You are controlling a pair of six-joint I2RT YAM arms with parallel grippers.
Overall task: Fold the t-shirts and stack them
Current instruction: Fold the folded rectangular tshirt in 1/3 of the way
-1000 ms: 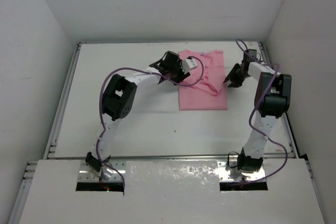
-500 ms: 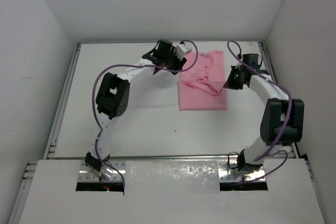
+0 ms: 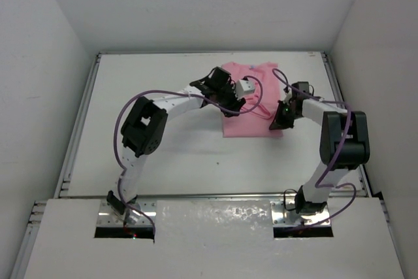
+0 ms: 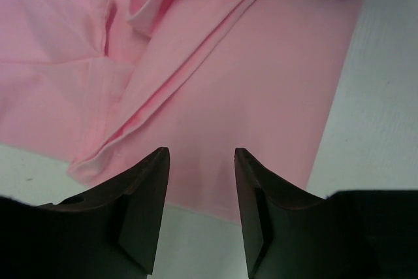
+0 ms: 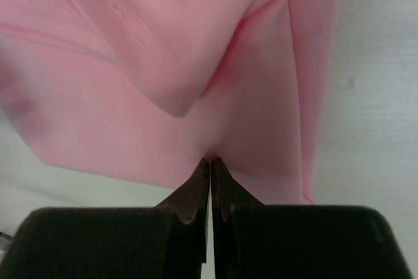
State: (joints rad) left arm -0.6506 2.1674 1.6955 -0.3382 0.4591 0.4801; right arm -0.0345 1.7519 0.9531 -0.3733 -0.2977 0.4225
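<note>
The light-pink t-shirt point(image 3: 251, 125) lies partly folded at the back middle of the white table, with loose folds across its upper half. My left gripper point(image 3: 235, 104) hovers over the shirt's left side. In the left wrist view this gripper point(image 4: 201, 155) is open, with flat pink cloth point(image 4: 261, 83) and the shirt's edge below the gap and nothing between the fingers. My right gripper point(image 3: 278, 121) is at the shirt's right edge. In the right wrist view it point(image 5: 210, 160) is shut, its tips empty just over the pink fabric point(image 5: 130, 96).
The white table point(image 3: 157, 155) is bounded by metal rails at the left point(image 3: 81, 122) and right, with white walls on three sides. Purple cables point(image 3: 140, 96) loop off both arms. The two arm bases are fixed at the near edge.
My left gripper swung from beyond the shirt's left edge back over the shirt. My right gripper moved nearer along the right edge and closed empty over the fabric.
</note>
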